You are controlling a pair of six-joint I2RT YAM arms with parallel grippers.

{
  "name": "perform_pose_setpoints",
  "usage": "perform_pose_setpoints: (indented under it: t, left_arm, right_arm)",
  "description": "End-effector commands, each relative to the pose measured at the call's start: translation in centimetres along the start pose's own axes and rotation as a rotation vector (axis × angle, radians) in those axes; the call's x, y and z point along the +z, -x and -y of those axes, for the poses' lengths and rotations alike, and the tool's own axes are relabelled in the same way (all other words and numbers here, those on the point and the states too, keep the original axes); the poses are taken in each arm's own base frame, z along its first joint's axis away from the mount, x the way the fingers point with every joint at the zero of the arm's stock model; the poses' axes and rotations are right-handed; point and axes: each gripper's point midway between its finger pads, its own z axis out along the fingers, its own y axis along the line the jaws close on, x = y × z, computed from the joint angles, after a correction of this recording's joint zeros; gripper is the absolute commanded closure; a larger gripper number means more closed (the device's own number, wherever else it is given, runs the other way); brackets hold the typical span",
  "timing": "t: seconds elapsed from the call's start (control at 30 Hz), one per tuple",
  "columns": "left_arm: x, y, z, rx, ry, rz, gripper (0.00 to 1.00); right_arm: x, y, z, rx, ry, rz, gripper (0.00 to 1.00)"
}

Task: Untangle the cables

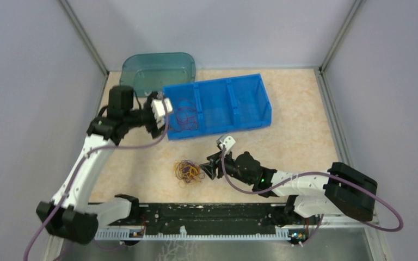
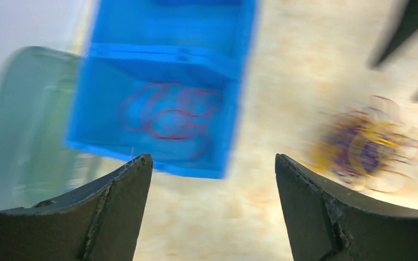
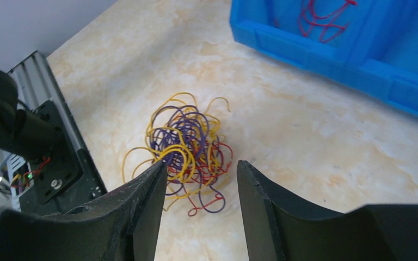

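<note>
The left gripper (image 1: 160, 109) hangs over the left end of the blue bin (image 1: 220, 129), its jaws spread wide and empty. Loose red cables (image 1: 184, 115) lie in the bin's left compartment. A clump (image 1: 188, 171) of yellow, purple and red cables sits on the table (image 1: 299, 141) in front of the bin. The right gripper (image 1: 209, 169) is above the table at the clump's right edge, jaws partly apart.

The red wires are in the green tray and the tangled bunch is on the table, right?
No, the red wires lie in the blue bin, as the top view shows. The tangled bunch is on the table.
</note>
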Motion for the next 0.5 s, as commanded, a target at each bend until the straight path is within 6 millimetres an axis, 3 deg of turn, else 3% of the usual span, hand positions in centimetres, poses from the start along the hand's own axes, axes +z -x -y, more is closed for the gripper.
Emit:
perform_pose_setpoints:
  t: [0.0,0.1,0.47]
  left_arm:
    - [-1.1,-2.6,11.3,-0.117,-0.294,0.068,0.12]
    - [-0.6,-4.5,14.1,-0.153,-0.336,0.046,0.16]
    - [2.9,-9.3,17.6,-0.244,-0.531,-0.098,0.31]
  right_arm:
    - [1.3,2.1,-3.0,-0.044,0.122,0.018,0.48]
    - [1.4,2.5,-3.1,-0.035,0.124,0.036,0.48]
    - [-0.7,2.0,-0.7,0.009,0.019,0.065,0.5]
